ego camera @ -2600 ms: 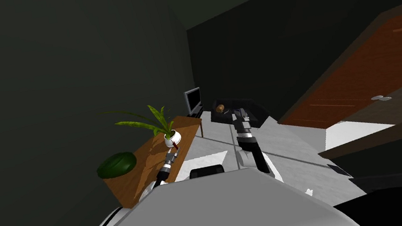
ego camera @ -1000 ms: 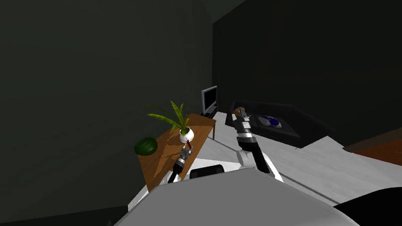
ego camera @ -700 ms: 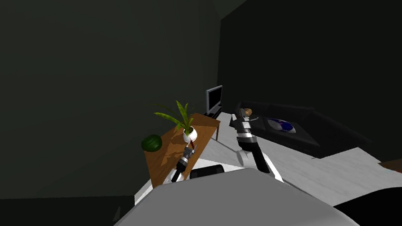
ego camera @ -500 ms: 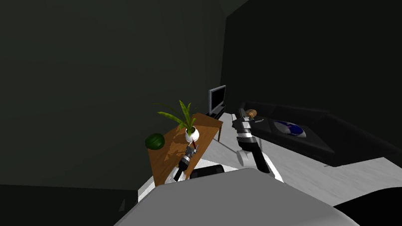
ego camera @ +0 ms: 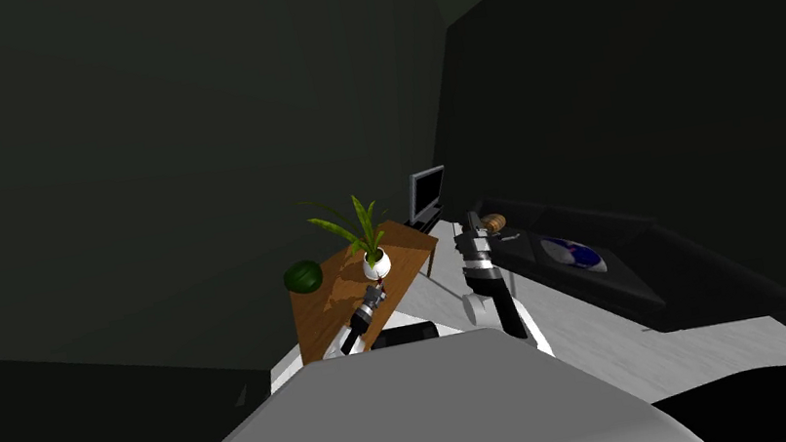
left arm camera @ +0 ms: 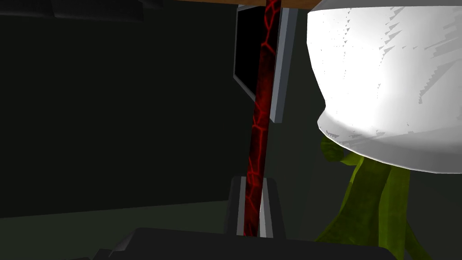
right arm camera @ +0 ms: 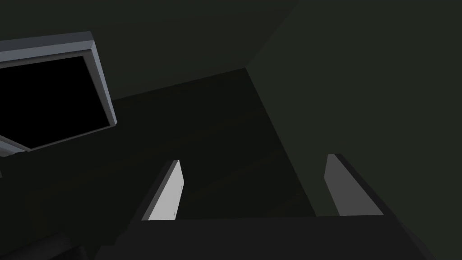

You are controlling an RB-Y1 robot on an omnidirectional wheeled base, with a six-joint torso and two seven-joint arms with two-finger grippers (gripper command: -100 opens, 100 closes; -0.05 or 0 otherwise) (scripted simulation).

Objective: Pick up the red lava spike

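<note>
The red lava spike is a thin black rod veined with glowing red. My left gripper is shut on its near end, both fingers pressing its sides. The spike's far end reaches the wooden table, right beside a white plant pot. In the head view my left gripper is over the brown table, just in front of the pot, with the spike a small dark red mark. My right gripper is raised to the right of the table, and its fingers stand open and empty.
A round dark green object lies on the table's left end. A grey-framed screen stands behind the table. A dark sofa runs along the right wall, with a blue and white thing and a brown thing on it. Pale floor lies between.
My whole view has swung, carrying the table and sofa across the picture, and has been almost still for the last half second. My left gripper has kept hold of the spike.
</note>
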